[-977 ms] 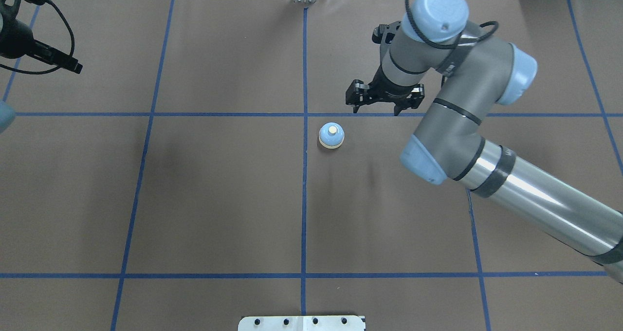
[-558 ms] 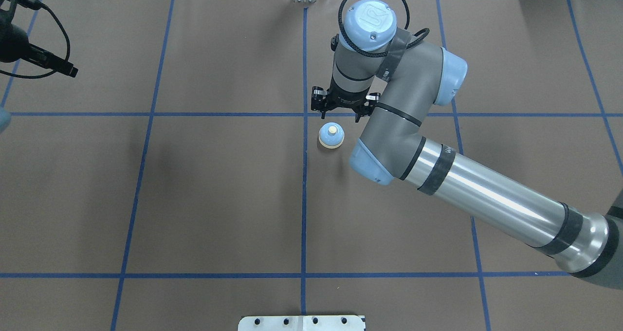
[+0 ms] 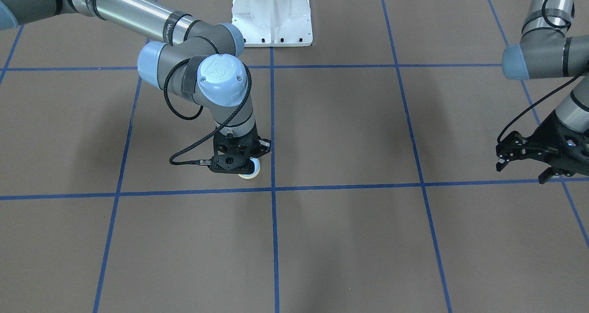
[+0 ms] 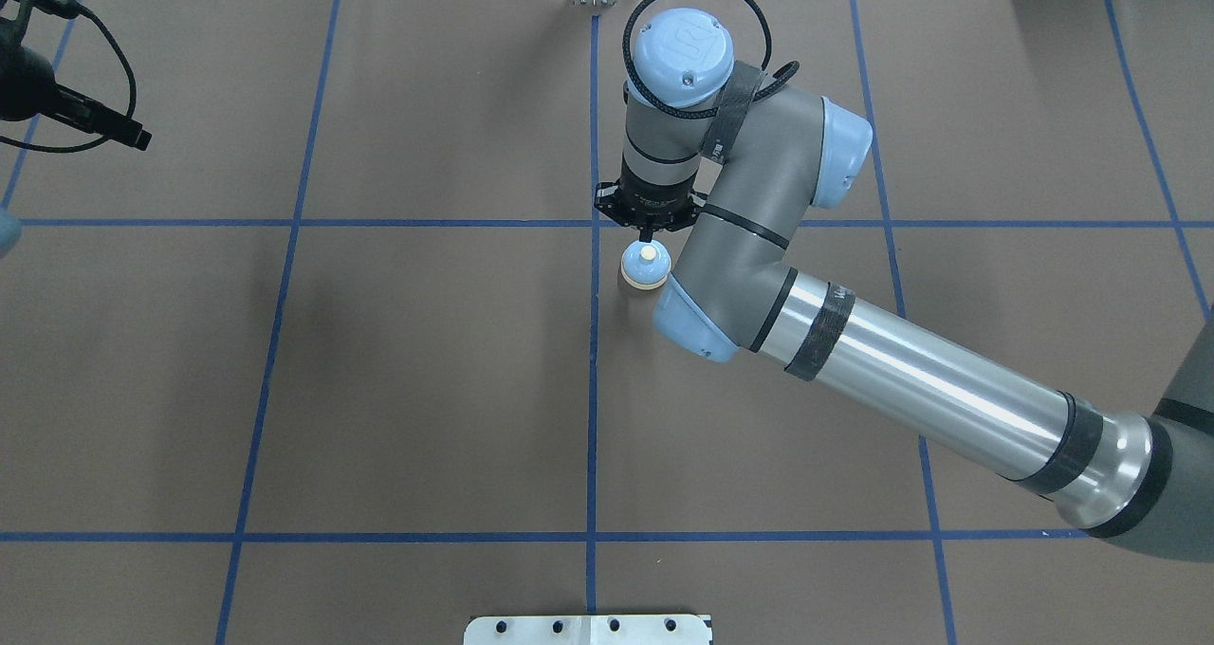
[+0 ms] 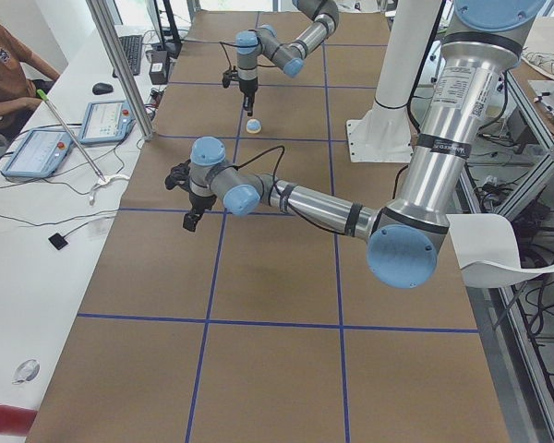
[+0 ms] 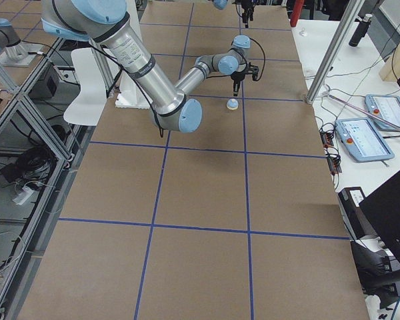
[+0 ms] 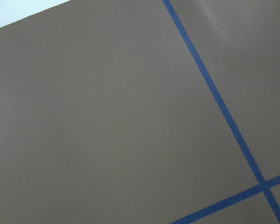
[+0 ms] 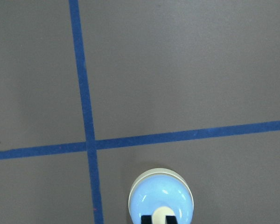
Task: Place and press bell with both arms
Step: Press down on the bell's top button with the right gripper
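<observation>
On our surface [image 4: 427, 389] the bell [image 4: 646, 267] sits directly beneath the right gripper [image 4: 648, 239], jaws closed; the left gripper [image 3: 521, 174], jaws spread, is far off at 9 o'clock.

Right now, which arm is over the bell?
The right arm: the right gripper points down right over the bell. The left gripper hangs far off to the side.
</observation>
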